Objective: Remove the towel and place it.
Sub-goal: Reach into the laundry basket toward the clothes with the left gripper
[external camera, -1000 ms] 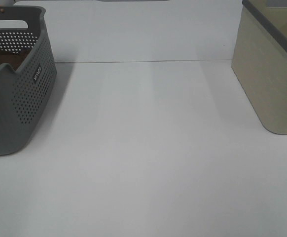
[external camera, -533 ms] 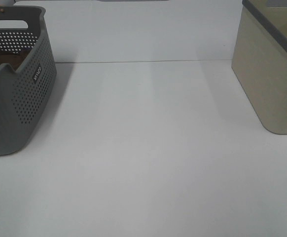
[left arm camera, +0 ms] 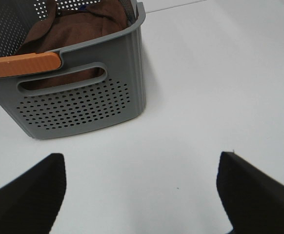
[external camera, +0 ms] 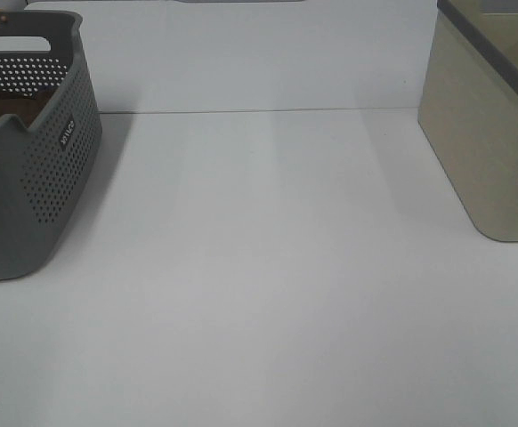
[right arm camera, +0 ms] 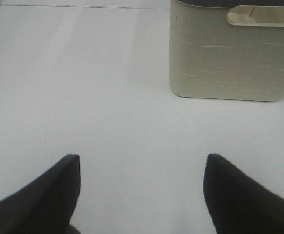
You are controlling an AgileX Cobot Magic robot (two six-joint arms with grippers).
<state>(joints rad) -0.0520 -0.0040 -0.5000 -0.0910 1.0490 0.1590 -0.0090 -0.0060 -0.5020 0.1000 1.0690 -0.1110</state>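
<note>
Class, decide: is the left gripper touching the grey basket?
Apart. In the left wrist view, the open fingers of the left gripper stop short of the grey basket, with bare white table between them.

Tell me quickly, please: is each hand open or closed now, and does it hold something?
Left hand: open, holding nothing.
Right hand: open, holding nothing.

White table (external camera: 268,267) w/ grey basket (external camera: 28,178) left, beige bin (external camera: 490,142) right
</note>
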